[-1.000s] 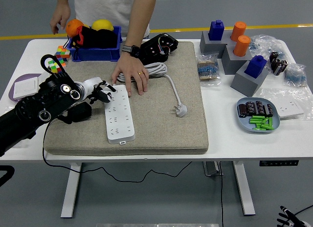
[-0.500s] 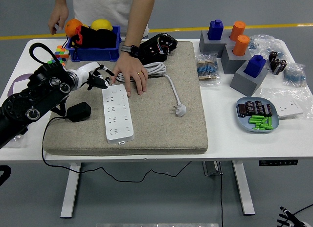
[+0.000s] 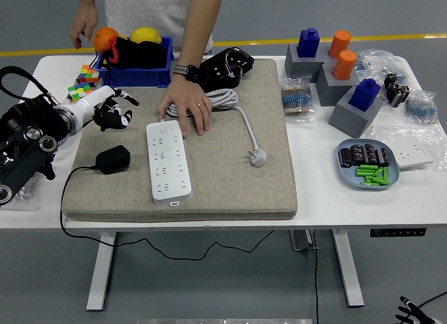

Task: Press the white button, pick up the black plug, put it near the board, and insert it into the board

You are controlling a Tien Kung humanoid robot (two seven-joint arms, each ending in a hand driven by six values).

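Left hand (image 3: 112, 113) sits at the left of the frame, above the grey mat (image 3: 230, 177), up-left of the white power strip (image 3: 168, 162). Fingers loosely spread, holding nothing. Not touching the strip. Right hand at the bottom-right corner of the frame.

Black plug (image 3: 114, 158) lies on the mat at lower left, just beside the strip's left edge, its black cable (image 3: 66, 198) trailing off the mat's front edge. Not in a socket, so pick, place near the board and insert all look undone.

The strip runs top to bottom mid-left of the mat. The white button is probably at its far end by the person's hand, but too small to tell for sure, and I can't tell from this view whether it's been pressed.

Person at the far side: one hand (image 3: 184, 104) flat on the mat at the strip's top end, touching or nearly touching it, likely steadying it. Other hand (image 3: 86, 27) at upper left near the blue bin (image 3: 136, 76).

White plug (image 3: 258, 156) lies mid-mat, well apart from the strip, its cord running to the strip's far end; not the task's item.

Next step, as I read it: bring the left hand down to the black plug.
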